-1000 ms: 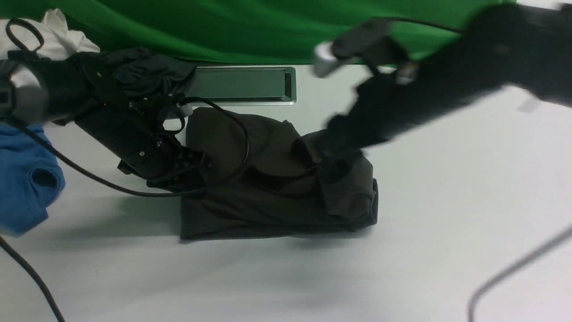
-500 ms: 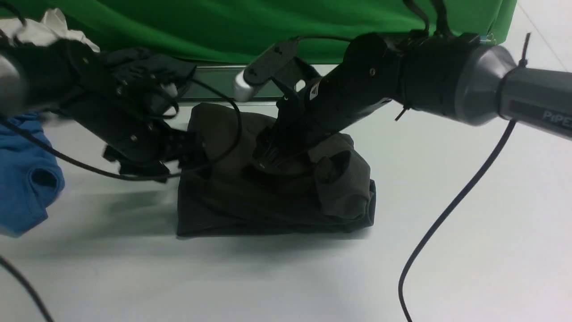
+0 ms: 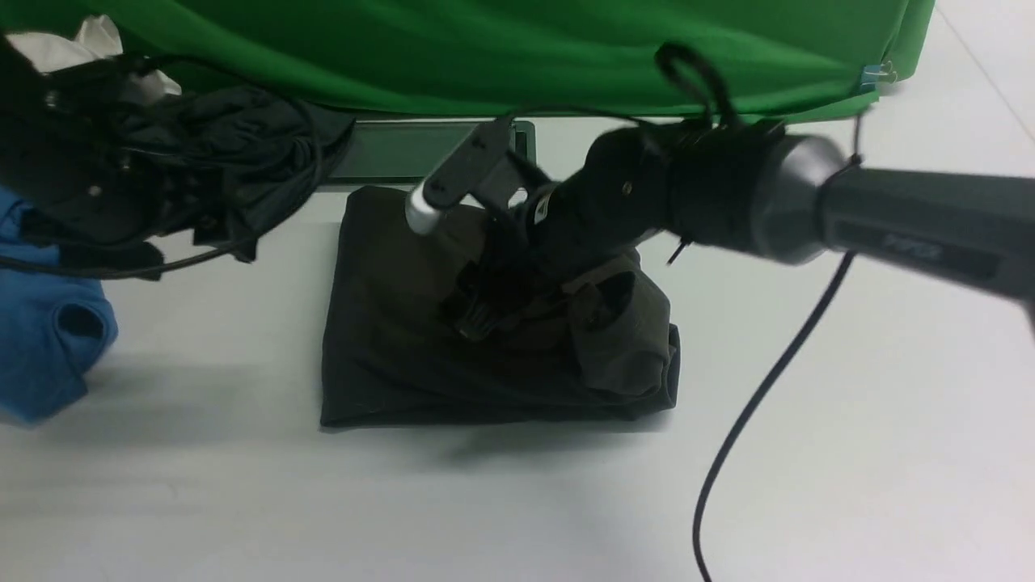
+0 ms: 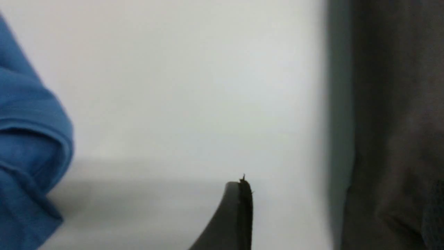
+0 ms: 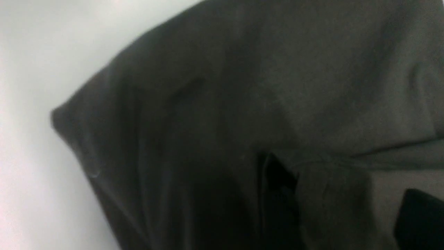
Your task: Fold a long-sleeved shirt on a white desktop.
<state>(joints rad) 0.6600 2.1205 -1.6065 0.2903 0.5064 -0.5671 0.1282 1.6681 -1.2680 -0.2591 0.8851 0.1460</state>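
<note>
**Front view.** The long-sleeved shirt (image 3: 388, 347), very dark olive-black, lay folded into a roughly rectangular bundle near the middle of the white desktop (image 3: 849, 364). Its far edge was just in front of the grey hatch (image 3: 388, 149), which was set into the tabletop below the green backdrop (image 3: 485, 48). The left part of the bundle was flat. The right part was thicker, with rumpled folds and a dark opening in the cloth uppermost. The right arm (image 3: 728, 194) reached in from the right and angled downward, so that the right gripper (image 3: 479, 319) stood on the shirt's upper surface near the centre of the bundle. A black cable (image 3: 752, 420) hung from this arm and curved down over the desktop to the right of the shirt. The left arm (image 3: 65, 178), blurred, was at the far left, apart from the shirt, in front of a crumpled dark garment (image 3: 267, 137) and a white cloth (image 3: 89, 40). A blue shirt (image 3: 44, 356) lay at the desktop's left edge, well apart from the bundle.

**Right wrist view.** Shirt fabric filled nearly the whole picture. Two dark fingers (image 5: 418, 217) showed apart from each other, with a raised ridge of cloth between them. The jaws merely straddled that ridge and did not pinch it.

**Left wrist view.** Of the left gripper (image 4: 237, 217) both dark fingertips showed, one at the picture's right edge. The other was above bare desktop between the blue shirt and the edge of the long-sleeved shirt, touching neither. The jaws were fully parted.
</note>
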